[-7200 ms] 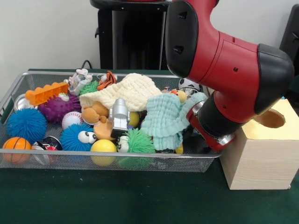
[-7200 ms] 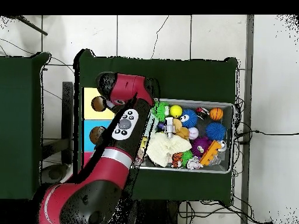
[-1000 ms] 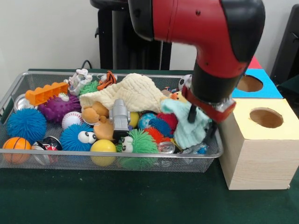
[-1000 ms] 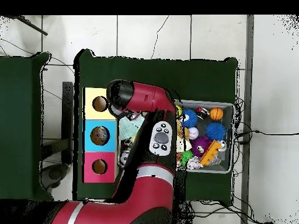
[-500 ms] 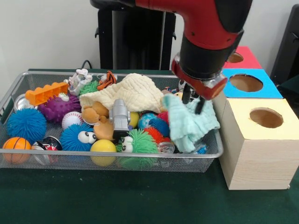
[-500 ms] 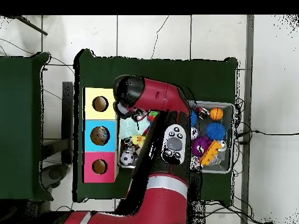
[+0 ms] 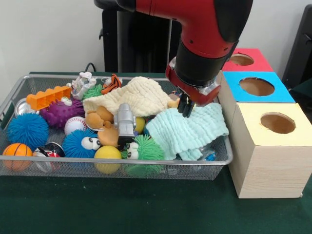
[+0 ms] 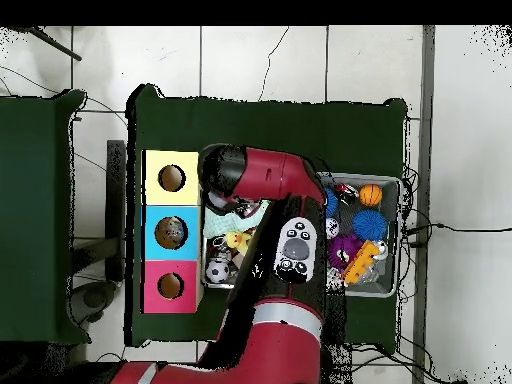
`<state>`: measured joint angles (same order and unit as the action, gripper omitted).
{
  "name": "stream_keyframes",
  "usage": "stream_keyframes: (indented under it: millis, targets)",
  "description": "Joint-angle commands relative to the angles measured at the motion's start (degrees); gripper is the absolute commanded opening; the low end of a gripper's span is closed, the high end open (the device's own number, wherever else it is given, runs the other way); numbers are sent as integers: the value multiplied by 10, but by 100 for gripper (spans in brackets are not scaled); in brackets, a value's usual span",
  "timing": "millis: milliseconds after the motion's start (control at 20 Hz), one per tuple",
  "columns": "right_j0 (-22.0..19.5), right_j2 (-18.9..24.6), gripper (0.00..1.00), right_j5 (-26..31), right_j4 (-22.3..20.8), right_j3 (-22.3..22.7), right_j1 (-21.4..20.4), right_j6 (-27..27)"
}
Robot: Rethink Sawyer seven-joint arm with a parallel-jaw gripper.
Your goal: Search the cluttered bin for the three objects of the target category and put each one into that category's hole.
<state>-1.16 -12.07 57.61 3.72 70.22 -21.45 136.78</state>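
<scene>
From above, you lose most of the wire bin (image 8: pixel 392 240) under the red arm (image 8: pixel 270 180); only its end with the orange basketball (image 8: pixel 370 194) and blue spiky balls shows, plus a strip by the boxes with a soccer ball (image 8: pixel 217 270). From the front, the arm's wrist hides the bin's far corner next to the boxes.

The mint green cloth (image 7: pixel 187 131) lies spread over the toys at the bin's end nearest the boxes, one edge draped at the rim; you cannot make out what sits beneath it. The cream cloth (image 7: pixel 134 96) covers the toys along the middle of the far side.

The three boxes stand just beside the bin on the desk (image 7: pixel 117 204): yellow box (image 7: pixel 273 146), blue box (image 7: pixel 254 87), red box (image 7: pixel 246 57), each with a round hole on top.

The jaws (image 7: pixel 185 106) look drawn close together and sit right at the top edge of the mint green cloth; you cannot tell whether they pinch it or only touch it.
</scene>
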Motion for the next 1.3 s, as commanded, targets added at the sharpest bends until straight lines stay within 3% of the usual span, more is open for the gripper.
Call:
stream_keyframes:
  millis: [50,150,200,350,450,700,1000,1300]
  targets:
    - [-12,42,0,-41,-34,62,7,-24]
    - [-21,48,0,-46,-42,59,13,-38]
    - [-27,52,100,-62,-42,65,11,-38]
    - [-32,58,100,-70,-42,66,11,-45]
    - [-33,58,100,-44,-44,42,22,-44]
    - [-46,68,100,-77,-50,39,33,-47]
    - [-63,89,100,-74,-56,20,53,-77]
    - [-68,110,100,-114,-56,38,61,-73]
